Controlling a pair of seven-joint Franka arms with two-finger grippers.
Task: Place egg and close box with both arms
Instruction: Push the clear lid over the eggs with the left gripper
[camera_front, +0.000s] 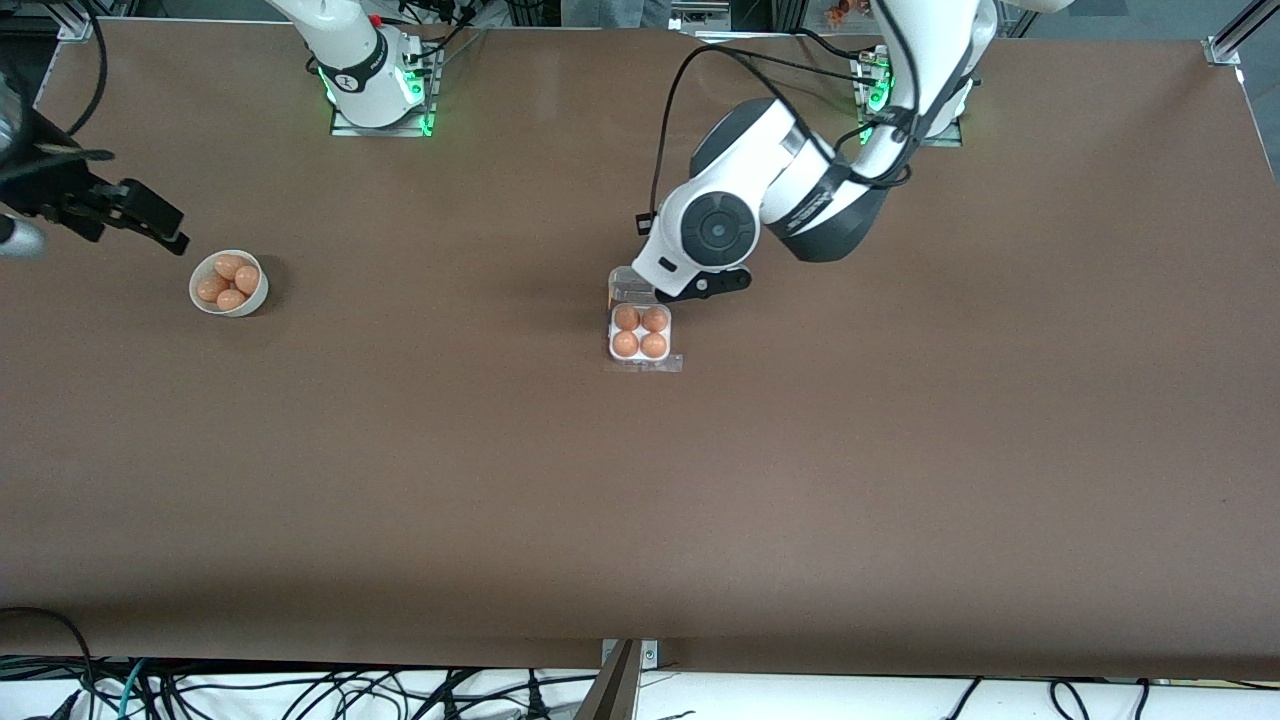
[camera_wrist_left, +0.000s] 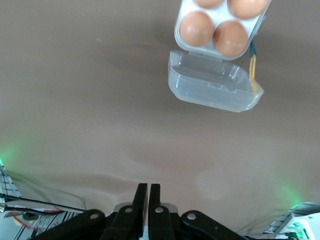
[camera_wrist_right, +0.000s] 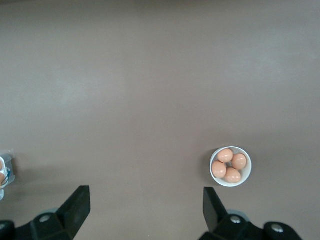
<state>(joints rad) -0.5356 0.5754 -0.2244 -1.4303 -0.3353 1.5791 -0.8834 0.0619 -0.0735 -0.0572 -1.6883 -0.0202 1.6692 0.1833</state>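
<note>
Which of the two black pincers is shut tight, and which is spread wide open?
The left arm's black pincer, above the table by the clear-lidded egg box, is shut, fingers touching. The right arm's black pincer, near the round white bowl, is wide open.

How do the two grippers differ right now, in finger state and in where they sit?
The left gripper has its fingers pressed shut and empty; the right gripper has its fingers spread wide, also empty. The left gripper is beside the box, by its opened clear lid; the right gripper is up near the bowl of eggs, at the right arm's end of the table. Both are black two-finger grippers holding nothing.
</note>
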